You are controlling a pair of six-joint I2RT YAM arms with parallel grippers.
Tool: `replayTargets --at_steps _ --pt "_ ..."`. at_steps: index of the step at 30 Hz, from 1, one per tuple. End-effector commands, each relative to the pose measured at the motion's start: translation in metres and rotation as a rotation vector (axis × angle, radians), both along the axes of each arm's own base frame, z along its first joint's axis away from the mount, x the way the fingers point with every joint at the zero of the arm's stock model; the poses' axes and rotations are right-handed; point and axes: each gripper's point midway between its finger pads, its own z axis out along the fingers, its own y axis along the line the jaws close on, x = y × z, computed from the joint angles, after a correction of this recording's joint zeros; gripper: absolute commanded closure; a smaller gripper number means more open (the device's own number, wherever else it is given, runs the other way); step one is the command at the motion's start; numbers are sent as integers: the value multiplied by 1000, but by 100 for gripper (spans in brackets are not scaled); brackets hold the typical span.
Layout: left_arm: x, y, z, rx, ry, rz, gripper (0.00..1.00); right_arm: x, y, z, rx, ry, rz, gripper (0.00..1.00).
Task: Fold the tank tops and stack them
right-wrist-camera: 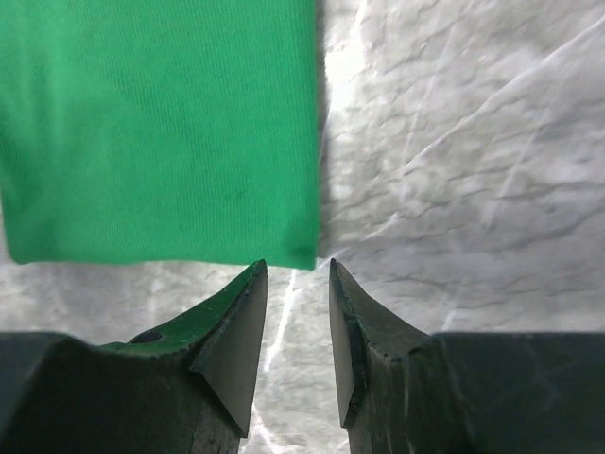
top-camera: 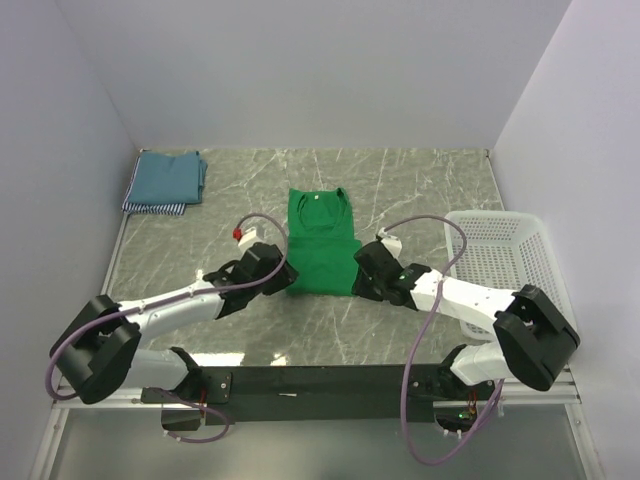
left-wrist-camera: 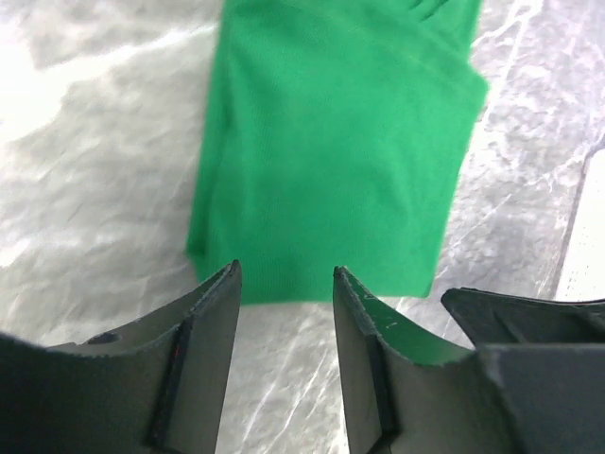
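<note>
Green tank top (top-camera: 322, 250): you have it lying flat in the middle of the surface (top-camera: 430, 190). Its lower half is folded up over the body, the neckline is at the far end and a folded edge is toward the arms.

Left end effector (left-wrist-camera: 285, 276): you will find it low over the surface at the near-left corner of the green tank top. Its jaws stand moderately apart with nothing between them, and in the left wrist view the folded edge lies just beyond the fingertips.

Right end effector (right-wrist-camera: 298, 267): it mirrors the other at the near-right corner. The jaws are parted by only a narrow gap and grip nothing, and the corner of the cloth sits just past the tips, right at the gap. You cannot tell from these views whether the tips touch the fabric.

Teal tank top (top-camera: 168, 177): you can see it folded at the far-left corner of the surface, well apart from both arms.

Striped tank top (top-camera: 152, 208): it lies under the teal one, and only its navy-and-white edge peeks out on the near side.

Basket (top-camera: 495, 215): the white mesh basket stands at the right edge of the surface, beside the right arm.
</note>
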Motion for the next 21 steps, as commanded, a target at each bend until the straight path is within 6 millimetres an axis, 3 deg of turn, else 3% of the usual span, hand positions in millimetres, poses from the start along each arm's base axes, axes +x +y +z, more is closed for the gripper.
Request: replayTargets --at_steps 1,6,13,21 --pt "-13 8 -17 -35 60 33 53 3 18 14 138 -30 -29 60" --pt "-18 5 -32 -165 101 22 54 1 21 9 187 -15 -60 59" --pt "-12 -2 -28 -268 57 6 47 1 16 -5 191 -2 -105 58" --pt "-14 10 -45 -240 97 66 52 2 13 -16 216 14 -136 58"
